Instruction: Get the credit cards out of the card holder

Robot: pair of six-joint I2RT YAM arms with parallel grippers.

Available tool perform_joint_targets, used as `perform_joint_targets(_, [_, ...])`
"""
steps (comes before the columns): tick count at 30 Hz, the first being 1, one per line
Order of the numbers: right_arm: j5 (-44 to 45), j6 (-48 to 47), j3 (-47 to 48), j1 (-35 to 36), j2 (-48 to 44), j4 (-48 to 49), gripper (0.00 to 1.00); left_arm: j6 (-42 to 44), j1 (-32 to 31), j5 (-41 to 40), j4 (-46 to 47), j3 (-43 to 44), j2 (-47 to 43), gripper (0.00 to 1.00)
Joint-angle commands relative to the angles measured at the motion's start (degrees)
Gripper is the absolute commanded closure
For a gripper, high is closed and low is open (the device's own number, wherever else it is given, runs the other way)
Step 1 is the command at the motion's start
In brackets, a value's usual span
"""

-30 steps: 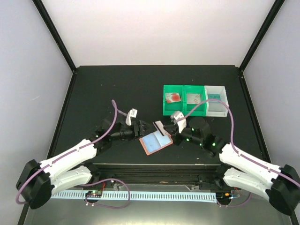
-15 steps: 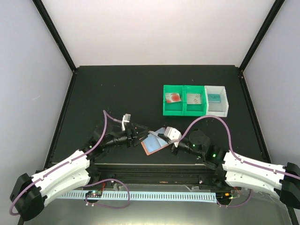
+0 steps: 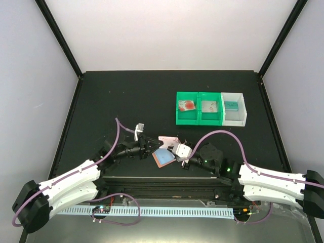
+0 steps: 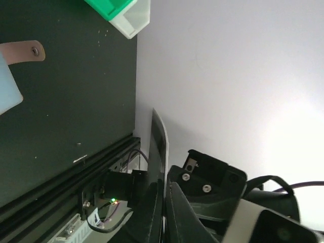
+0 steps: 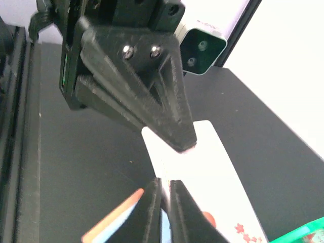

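left gripper [image 4: 164,197] stretched low, clamped on credit card [image 5: 207,167] | right gripper [image 5: 163,202] opposite, pinching card | card holder mostly hidden below it

A black bench [image 3: 126,96] fills the floor of a white-walled enclosure with black frame posts at its corners. On the right half of the bench, toward the back, a green bin [image 3: 198,108] with two compartments stands side by side with a white bin [image 3: 234,108], their walls touching, the white one on the outside. A black rail [image 3: 152,183] runs along the near edge, and a white perforated strip [image 3: 167,212] lies just in front of it.
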Motion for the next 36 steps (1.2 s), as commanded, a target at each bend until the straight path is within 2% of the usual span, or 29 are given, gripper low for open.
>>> perform_joint_targets(1, [-1.5, 3.9, 3.6, 0.7, -1.0, -4.3, 0.87, 3.4, -0.6, 0.7, 1.7, 0.8, -0.7, 0.98])
perform_joint_targets(8, [-1.0, 26.3, 12.4, 0.6, -0.5, -19.7, 0.57, 17.2, -0.6, -2.8, -6.8, 2.2, -3.7, 0.98])
perform_joint_targets(13, [-3.5, 37.5, 19.5, -1.7, 3.1, -25.6, 0.48, 25.8, -0.7, -8.1, -11.6, 2.4, -7.7, 0.98])
perform_joint_targets(17, [-13.5, 45.6, 20.0, -7.9, 4.1, -24.2, 0.47, 26.8, -0.7, -10.1, -11.8, 0.7, -11.1, 0.98])
perform_joint_targets(21, [-23.1, 52.5, 16.4, -14.9, 4.3, -19.2, 0.47, 28.4, -0.7, -11.3, -13.6, 0.5, -13.6, 0.98])
perform_joint_targets(23, [-28.5, 57.4, 13.2, -17.9, 4.0, -14.1, 0.47, 28.7, -0.7, -11.4, -13.2, 0.5, -14.4, 0.98])
perform_joint_targets(26, [-36.6, 65.5, 7.2, -20.6, 4.0, -1.2, 0.48, 28.0, -0.7, -10.3, -10.3, 0.1, -14.8, 0.98])
perform_joint_targets(31, [-40.1, 72.1, 5.0, -20.8, 4.2, 7.6, 0.52, 27.6, -0.7, -8.6, -8.2, 1.0, -13.9, 0.98])
perform_joint_targets(36, [-39.5, 73.7, 4.2, -20.7, 3.6, 9.5, 0.68, 26.7, -0.7, -8.5, -6.1, 0.2, -12.9, 0.98])
